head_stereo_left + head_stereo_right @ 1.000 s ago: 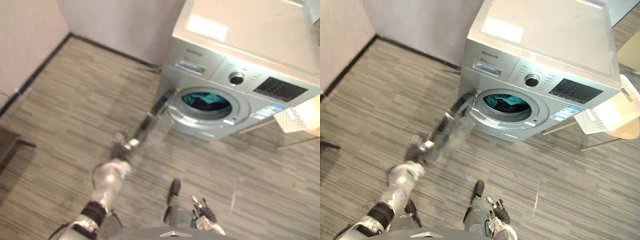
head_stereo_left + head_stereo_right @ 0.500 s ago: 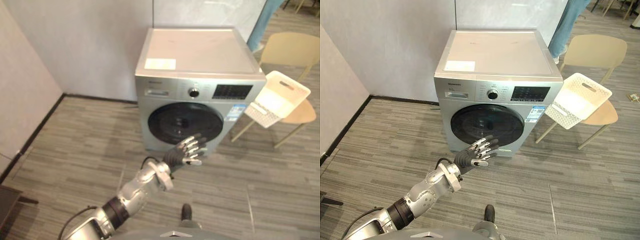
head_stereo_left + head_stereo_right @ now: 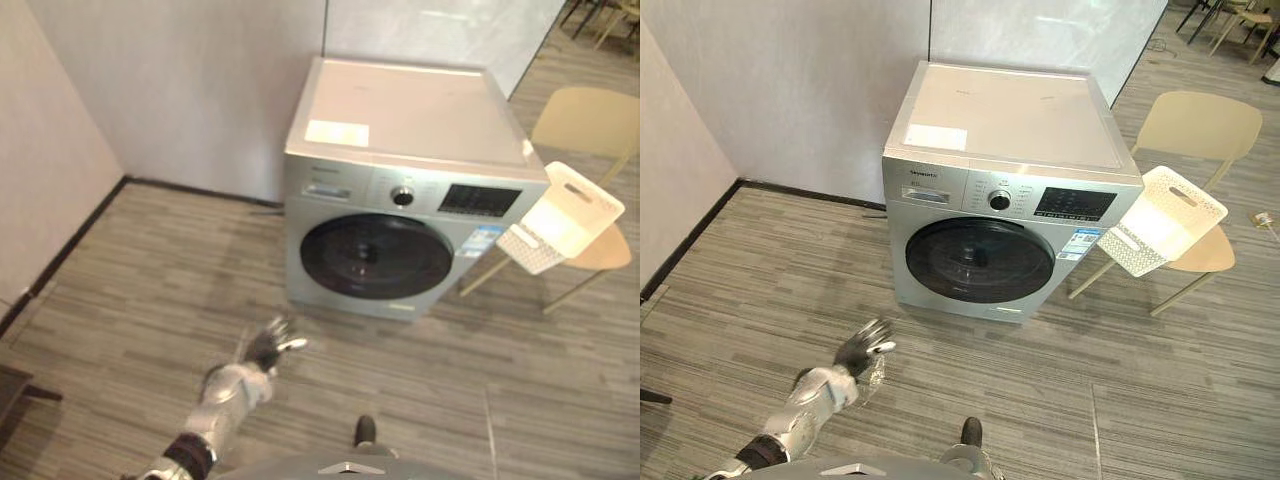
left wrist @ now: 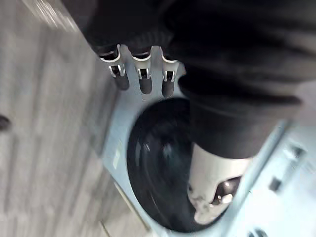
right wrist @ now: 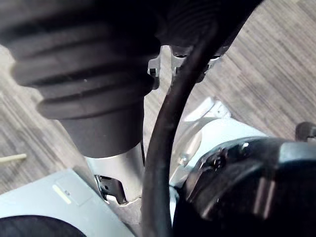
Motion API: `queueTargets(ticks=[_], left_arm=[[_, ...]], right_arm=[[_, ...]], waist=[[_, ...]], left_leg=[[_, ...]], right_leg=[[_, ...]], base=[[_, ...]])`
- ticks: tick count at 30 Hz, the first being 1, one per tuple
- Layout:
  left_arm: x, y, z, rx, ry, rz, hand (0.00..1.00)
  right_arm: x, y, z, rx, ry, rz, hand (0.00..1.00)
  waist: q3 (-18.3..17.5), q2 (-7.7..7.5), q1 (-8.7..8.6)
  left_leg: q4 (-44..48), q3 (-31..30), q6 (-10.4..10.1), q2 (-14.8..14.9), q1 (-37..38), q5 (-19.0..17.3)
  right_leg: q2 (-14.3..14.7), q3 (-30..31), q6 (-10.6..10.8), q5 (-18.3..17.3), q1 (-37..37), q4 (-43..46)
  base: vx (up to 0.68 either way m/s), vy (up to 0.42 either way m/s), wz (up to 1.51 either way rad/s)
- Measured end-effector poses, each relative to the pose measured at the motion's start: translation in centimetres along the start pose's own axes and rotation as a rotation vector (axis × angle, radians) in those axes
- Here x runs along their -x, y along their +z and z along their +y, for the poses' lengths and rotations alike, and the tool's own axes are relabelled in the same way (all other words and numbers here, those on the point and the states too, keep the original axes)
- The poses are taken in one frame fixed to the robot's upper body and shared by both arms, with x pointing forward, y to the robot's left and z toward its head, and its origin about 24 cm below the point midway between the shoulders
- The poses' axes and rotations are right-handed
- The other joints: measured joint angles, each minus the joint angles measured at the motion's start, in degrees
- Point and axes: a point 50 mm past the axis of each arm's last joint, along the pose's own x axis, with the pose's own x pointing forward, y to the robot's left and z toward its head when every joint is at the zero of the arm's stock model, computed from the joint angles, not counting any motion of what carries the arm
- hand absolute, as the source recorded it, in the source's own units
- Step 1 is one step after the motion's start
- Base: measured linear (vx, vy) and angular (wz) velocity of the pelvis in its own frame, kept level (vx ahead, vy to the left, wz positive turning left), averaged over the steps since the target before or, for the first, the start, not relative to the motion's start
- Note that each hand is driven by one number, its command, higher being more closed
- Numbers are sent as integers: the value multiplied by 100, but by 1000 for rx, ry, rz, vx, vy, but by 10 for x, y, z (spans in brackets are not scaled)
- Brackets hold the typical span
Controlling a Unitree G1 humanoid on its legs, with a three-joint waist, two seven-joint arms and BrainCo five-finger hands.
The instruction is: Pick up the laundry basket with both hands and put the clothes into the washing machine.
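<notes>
Grey plank floor, the washing machine (image 3: 1010,180) against the wall, its round door (image 3: 980,260) shut. The laundry basket (image 3: 1160,220) leans tilted on a chair (image 3: 1200,125) beside it, in neither hand. The left hand (image 3: 865,343) hangs low before the machine, loosely spread and empty. I cannot tell the right hand's (image 5: 89,59) state. Loading looks finished, though the dark glass hides any clothes.

Bright and even, lit from overhead. Pale glare on the flat top of the silver-grey front-loading washing machine (image 3: 1010,105); soft shadow on the grey striped plank floor (image 3: 800,270) at its foot.
</notes>
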Motion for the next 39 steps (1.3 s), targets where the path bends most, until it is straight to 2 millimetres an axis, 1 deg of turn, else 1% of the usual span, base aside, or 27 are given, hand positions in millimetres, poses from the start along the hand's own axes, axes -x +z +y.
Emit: queueTargets(ticks=[1,4,6,8,10,11,13,14,15,16,17,18,23,24,25,26,27,28,29,30,31,33,35,36,37,38,39], left_arm=[[8,-19,28,23,155,76,0],[41,-58,75,117,423,205,0],[60,-80,87,143,503,273,0],[73,-95,91,143,537,326,0],[83,-115,83,152,535,402,0],[85,-120,80,162,530,414,0],[94,-129,81,171,544,435,0],[96,-129,83,167,555,434,0],[93,-124,84,164,557,417,0],[93,-124,83,166,556,412,0],[92,-121,86,158,565,399,0],[87,-117,84,156,556,388,0],[74,-99,85,124,563,335,0],[70,-93,85,111,562,314,0],[67,-86,85,85,555,285,0],[66,-83,86,84,559,268,0],[61,-85,76,120,550,260,0],[55,-88,62,172,524,250,0],[53,-88,57,196,517,241,0],[49,-84,53,208,505,228,0],[47,-81,52,219,505,215,0],[50,-83,55,216,534,204,0],[51,-79,59,200,542,190,0],[49,-80,54,209,530,191,0],[48,-80,52,212,523,192,0],[44,-78,48,194,506,195,0],[44,-80,48,180,500,219,0]], right_arm=[[-1,3,3,31,7,-4,0],[-4,13,10,106,25,-22,0],[-5,19,12,123,29,-33,0],[-6,25,14,108,28,-52,0],[-8,33,19,75,34,-76,0],[-7,34,16,71,21,-82,0],[-8,46,18,62,32,-124,0],[-8,49,23,34,49,-136,0],[-8,49,32,11,81,-142,0],[-9,49,35,2,89,-145,0],[-9,46,43,-15,109,-147,0],[-9,47,49,-8,132,-153,0],[-7,52,55,12,155,-182,0],[-7,51,58,33,164,-178,0],[-7,48,60,66,173,-166,0],[-7,45,61,78,177,-153,0],[-8,53,61,109,176,-165,0],[-8,65,59,149,172,-187,0],[-8,69,60,179,175,-197,0],[-8,76,65,199,186,-216,0],[-8,77,64,203,181,-217,0],[-8,74,65,204,184,-216,0],[-8,75,69,206,183,-219,0],[-8,72,69,204,178,-214,0],[-9,73,72,199,183,-220,0],[-9,75,71,190,178,-224,0],[-9,74,69,171,170,-221,0]], waist=[[24,-17,58],[53,8,224],[90,31,268],[140,44,374],[249,29,533],[287,68,556],[339,91,579],[387,45,587],[484,120,606],[505,71,619],[561,-19,625],[568,-32,618],[575,-21,497],[574,-26,496],[550,-67,494],[520,-113,490],[505,146,580],[468,282,566],[468,289,538],[438,384,482],[464,416,500],[491,355,547],[508,304,649],[527,340,683],[547,371,680],[578,456,674],[559,497,625]], left_leg=[[-4,-17,1,0,40,-6],[-3,-113,9,-9,78,-27],[8,-345,43,-62,71,-48],[99,-571,122,-145,51,-152],[345,-935,279,-302,-39,-421],[408,-1039,331,-326,-45,-479],[523,-1407,407,-358,-32,-548],[538,-1655,464,-402,29,-558],[616,-1876,598,-422,77,-575],[671,-1964,643,-392,78,-613],[830,-2179,678,-356,12,-725],[837,-2383,650,-371,-32,-769],[1098,-3107,317,-280,-220,-1091],[1145,-3244,189,-171,-234,-1183],[1110,-3416,72,0,-223,-1264],[1050,-3470,70,92,-205,-1274],[1093,-3540,17,478,-159,-1121],[1377,-3481,234,670,-456,-565],[1507,-3466,427,716,-645,-261],[1772,-3313,758,852,-900,409],[2403,-2923,878,1074,-1165,767],[3463,-1869,843,1375,-1336,398],[3933,-738,870,1433,-1348,-102],[3976,-371,736,1154,-1481,-506],[3920,-327,642,924,-1586,-665],[3554,-144,609,449,-1763,-691],[2920,355,937,237,-1672,-735]], right_leg=[[-2,-36,22,-20,53,1],[-26,-131,45,-54,170,29],[-107,-371,81,-115,356,39],[-253,-597,100,-286,533,169],[-722,-737,-37,-779,378,1318],[-870,-696,-88,-797,276,1768],[-1150,-99,-512,-548,-150,3094],[-1192,567,-712,-38,-430,3809],[-1173,1135,-496,363,-757,4473],[-1139,1267,-398,104,-873,4731],[-987,1415,-245,-960,-1119,5153],[-887,1463,-290,-1369,-1215,4904],[-772,2826,-219,-1382,-1286,2954],[-700,2896,24,-1354,-1253,2845],[-616,2652,486,-1441,-1183,2766],[-532,2457,461,-1534,-1140,2777],[-238,2101,593,-2034,-1237,3139],[-31,1947,483,-2129,-1268,3257],[34,1861,439,-2147,-1223,3219],[158,1539,251,-2158,-939,2970],[285,1211,35,-2060,-463,2538],[545,940,-211,-1882,314,1835],[683,837,-256,-1861,713,1511],[738,752,-270,-1867,820,1375],[746,685,-278,-1871,849,1331],[760,524,-277,-1875,857,1320],[822,365,-269,-1886,880,1317]], base=[[-3,-12,4],[7,-8,14],[20,21,57],[14,64,72],[13,164,76],[15,186,90],[18,164,90],[50,157,101],[57,82,90],[60,13,83],[74,-34,88],[86,-34,101],[192,-213,90],[272,-551,95],[209,-473,74],[268,-628,65],[278,-597,37],[352,-681,29],[315,-550,47],[350,-553,67],[286,-416,62],[350,-495,35],[269,-311,22],[161,-103,20],[172,-69,37],[152,-9,66],[146,-5,91]])
